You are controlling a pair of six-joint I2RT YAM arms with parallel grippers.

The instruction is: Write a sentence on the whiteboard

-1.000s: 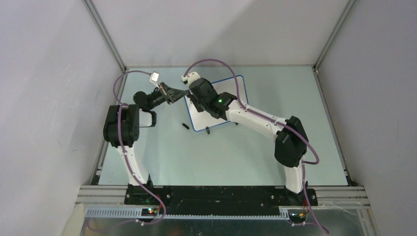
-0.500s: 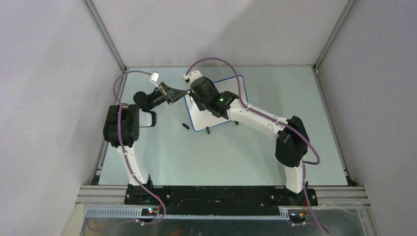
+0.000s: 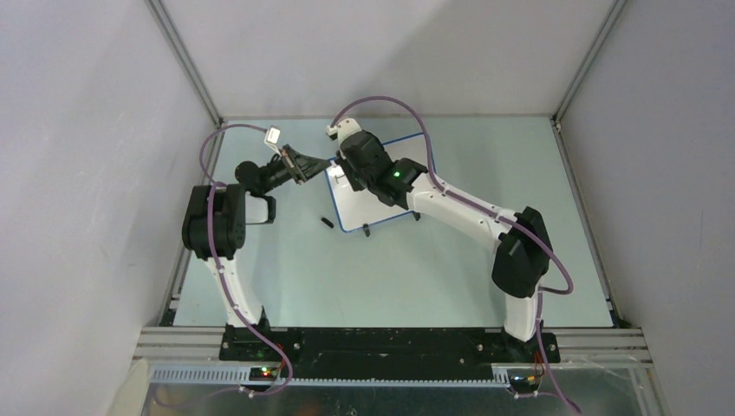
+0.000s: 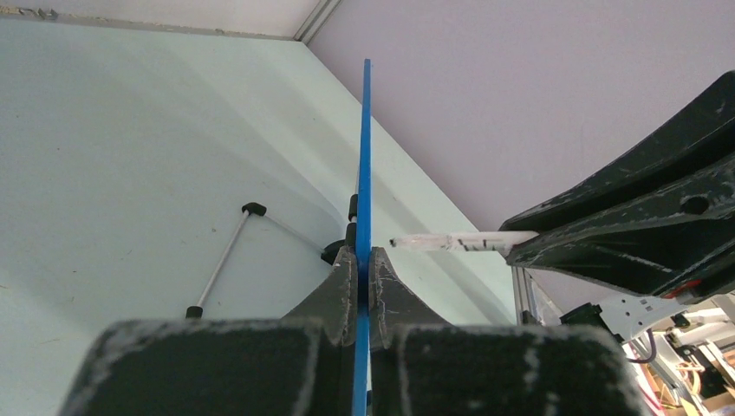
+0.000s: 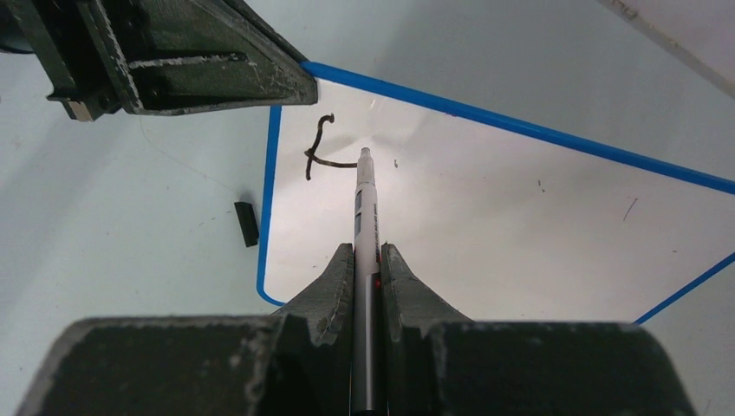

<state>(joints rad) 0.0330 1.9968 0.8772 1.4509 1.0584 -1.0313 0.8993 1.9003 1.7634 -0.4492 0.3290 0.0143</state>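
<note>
The whiteboard, white with a thin blue frame, sits at the middle of the table, mostly under my right arm. My left gripper is shut on its left edge; the left wrist view shows the blue frame edge-on, pinched by that gripper. My right gripper is shut on a slim black-and-white marker, tip just off the board near its upper-left corner. Of the sentence, only a first curved black stroke with a cross line shows there. In the top view the right gripper hovers over that same corner.
A small black cap lies on the table just left of the board, also seen as the cap. Two black clip feet stick out at the board's near edge. A thin rod with black tips shows under the board.
My right wrist has shifted slightly toward the back right over the board, marker still in its grip. The left arm and the board have stayed put.
</note>
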